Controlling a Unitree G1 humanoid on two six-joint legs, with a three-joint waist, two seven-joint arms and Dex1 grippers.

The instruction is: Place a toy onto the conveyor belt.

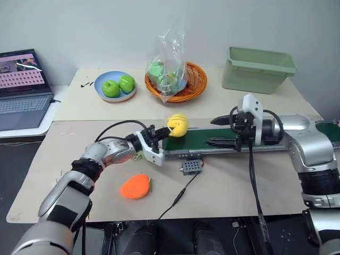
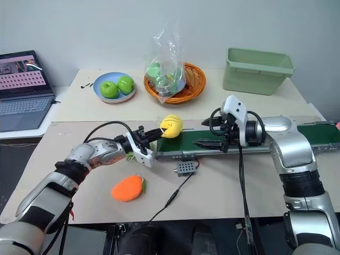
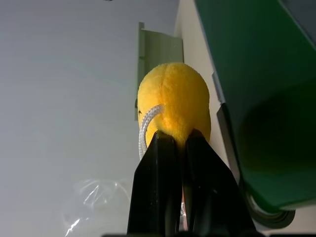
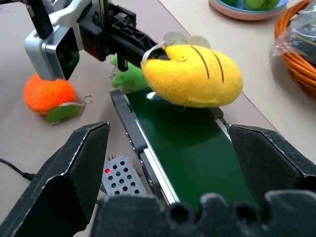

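Behind the conveyor belt (image 1: 228,139), green apples fill a blue bowl (image 1: 101,81); left claw (image 1: 161,131) clamps the toy (image 1: 177,125); right claw (image 1: 219,132) apart.

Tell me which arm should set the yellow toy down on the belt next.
Left. The left gripper is shut on the yellow toy, holding it over the near end of the conveyor belt. The right gripper is open and holds nothing.

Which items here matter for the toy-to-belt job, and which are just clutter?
In play:
- yellow plush toy, held over the belt's end
- conveyor belt
- left gripper, shut on the toy
- right gripper, open over the belt

Lying about:
- orange plush
- green plush
- plate of green apples
- orange basket
- green bin
- laptop
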